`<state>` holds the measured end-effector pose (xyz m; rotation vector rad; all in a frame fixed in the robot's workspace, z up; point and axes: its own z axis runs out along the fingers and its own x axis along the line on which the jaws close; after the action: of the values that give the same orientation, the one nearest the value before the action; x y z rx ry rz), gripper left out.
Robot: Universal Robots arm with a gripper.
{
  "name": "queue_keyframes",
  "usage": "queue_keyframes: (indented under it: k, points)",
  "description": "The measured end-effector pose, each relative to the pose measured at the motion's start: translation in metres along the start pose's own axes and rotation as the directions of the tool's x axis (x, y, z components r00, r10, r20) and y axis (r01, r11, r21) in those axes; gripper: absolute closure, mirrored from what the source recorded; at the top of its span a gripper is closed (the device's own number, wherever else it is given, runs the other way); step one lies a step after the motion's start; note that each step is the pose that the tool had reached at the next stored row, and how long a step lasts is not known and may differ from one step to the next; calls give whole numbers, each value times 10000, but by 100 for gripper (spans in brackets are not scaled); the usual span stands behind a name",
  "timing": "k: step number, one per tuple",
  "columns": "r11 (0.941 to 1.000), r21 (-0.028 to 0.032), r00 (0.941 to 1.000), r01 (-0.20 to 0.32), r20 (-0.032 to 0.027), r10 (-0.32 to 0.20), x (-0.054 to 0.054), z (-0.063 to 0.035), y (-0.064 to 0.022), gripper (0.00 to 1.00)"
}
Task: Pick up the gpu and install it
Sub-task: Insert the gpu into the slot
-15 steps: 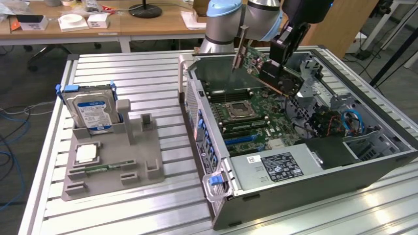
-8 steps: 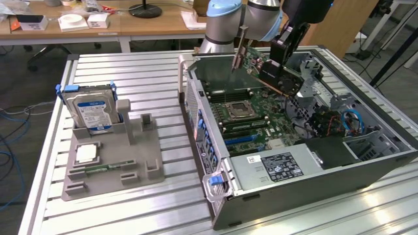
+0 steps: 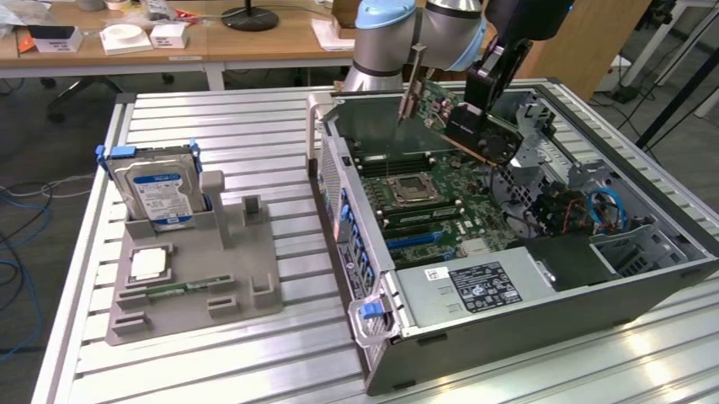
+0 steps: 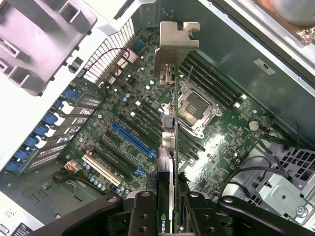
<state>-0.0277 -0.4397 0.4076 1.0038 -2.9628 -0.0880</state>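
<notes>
The gpu (image 3: 459, 124), a green card with a black heatsink face and a silver end bracket, hangs tilted in the air above the open computer case (image 3: 629, 290). My gripper (image 3: 486, 94) is shut on its upper edge. In the wrist view the gpu (image 4: 168, 142) runs edge-on away from my gripper (image 4: 167, 211), its silver bracket (image 4: 174, 44) at the far end. Below it lies the motherboard (image 4: 147, 113) with a long blue slot (image 4: 132, 139) and a white slot (image 4: 102, 168). The card stands clear of the board, touching no slot.
The case lies on its side on the slatted metal table (image 3: 225, 353). A grey fixture (image 3: 214, 278) at the exterior view's left holds a blue-labelled hard drive (image 3: 160, 192) and a processor (image 3: 150, 264). Cables (image 3: 595, 210) and a drive cage sit in the case's right part.
</notes>
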Motion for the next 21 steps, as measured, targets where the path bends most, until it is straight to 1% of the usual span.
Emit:
queue_keyframes:
  k: [21]
  points:
    - [9995,-6,9995,323,-16,-323,0,0,0,74]
